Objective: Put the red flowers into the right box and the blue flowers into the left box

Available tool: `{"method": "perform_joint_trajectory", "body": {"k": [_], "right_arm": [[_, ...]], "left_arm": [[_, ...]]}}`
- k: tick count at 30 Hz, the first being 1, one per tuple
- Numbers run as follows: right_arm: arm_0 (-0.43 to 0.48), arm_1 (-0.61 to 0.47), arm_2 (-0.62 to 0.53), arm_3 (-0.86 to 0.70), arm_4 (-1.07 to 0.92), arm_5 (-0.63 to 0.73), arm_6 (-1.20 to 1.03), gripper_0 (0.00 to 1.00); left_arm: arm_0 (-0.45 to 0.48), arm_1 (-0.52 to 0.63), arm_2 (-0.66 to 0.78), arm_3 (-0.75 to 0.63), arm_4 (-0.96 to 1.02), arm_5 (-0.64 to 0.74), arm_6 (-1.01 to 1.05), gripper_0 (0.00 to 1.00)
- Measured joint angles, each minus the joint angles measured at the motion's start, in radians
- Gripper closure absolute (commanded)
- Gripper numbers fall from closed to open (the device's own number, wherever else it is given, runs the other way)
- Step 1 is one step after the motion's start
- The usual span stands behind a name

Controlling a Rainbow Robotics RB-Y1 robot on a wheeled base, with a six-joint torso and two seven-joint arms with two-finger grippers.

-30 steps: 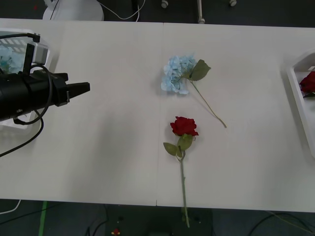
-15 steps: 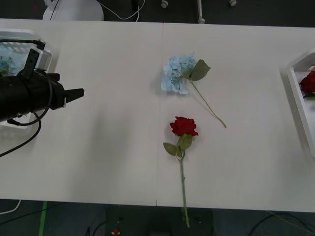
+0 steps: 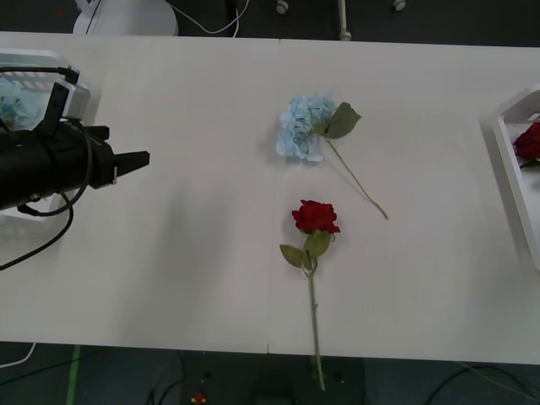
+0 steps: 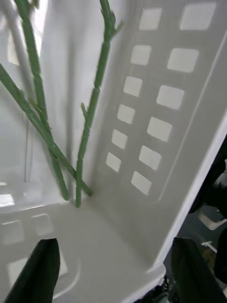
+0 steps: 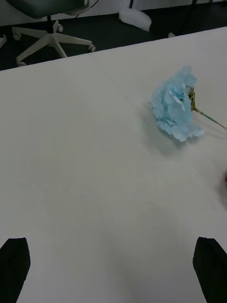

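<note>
One blue flower (image 3: 302, 126) lies mid-table, its stem trailing toward the right; the left wrist view shows the blue flower (image 5: 175, 109) ahead of the fingers. A red flower (image 3: 315, 216) lies just nearer to me, stem pointing at the front edge. My left gripper (image 3: 135, 159) hovers open and empty beside the left box (image 3: 38, 61), which holds a blue bloom (image 3: 12, 97). The left gripper (image 5: 113, 274) has its fingers apart at the corners. My right gripper (image 4: 116, 274) stands open over a white slotted box (image 4: 161, 128), above several green stems (image 4: 90, 118). The right box (image 3: 510, 160) holds a red bloom (image 3: 529, 142).
The white table (image 3: 186, 253) stretches bare between the left arm and the two loose flowers. Office chair legs (image 5: 52, 40) and a dark floor lie beyond the far edge.
My left arm has drawn back slightly to the left and toward me. Both loose flowers lie where they were.
</note>
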Motion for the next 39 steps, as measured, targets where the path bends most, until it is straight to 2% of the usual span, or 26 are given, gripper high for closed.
{"method": "perform_joint_trajectory", "body": {"k": [7, 13, 17, 24, 29, 33, 39], "right_arm": [[-0.02, -0.038, -0.008, -0.185, -0.22, 0.167, 0.002, 0.04], [-0.105, -0.04, -0.008, -0.308, -0.435, 0.317, 0.016, 0.02], [-0.156, -0.016, -0.007, -0.362, -0.524, 0.366, 0.028, 0.02], [-0.223, 0.1, 0.015, -0.371, -0.621, 0.387, 0.008, 0.02], [-0.274, 0.187, 0.128, -0.371, -0.626, 0.336, -0.141, 0.02], [-0.317, 0.264, 0.218, -0.371, -0.578, 0.292, -0.198, 0.02], [-0.361, 0.418, 0.235, -0.327, -0.456, 0.253, -0.315, 0.02]], "left_arm": [[0.0, 0.031, -0.069, 0.0, 0.134, -0.002, 0.0, 0.0], [0.0, 0.063, -0.126, 0.0, 0.187, -0.026, 0.0, 0.0], [0.001, 0.088, -0.144, -0.001, 0.234, -0.034, 0.0, 0.0], [0.002, 0.097, -0.144, -0.001, 0.248, -0.045, 0.0, 0.0], [0.003, 0.097, -0.144, -0.001, 0.254, -0.057, 0.0, 0.0], [0.004, 0.098, -0.144, -0.001, 0.258, -0.061, 0.0, 0.0], [0.004, 0.098, -0.144, -0.001, 0.26, -0.063, 0.0, 0.0]]}}
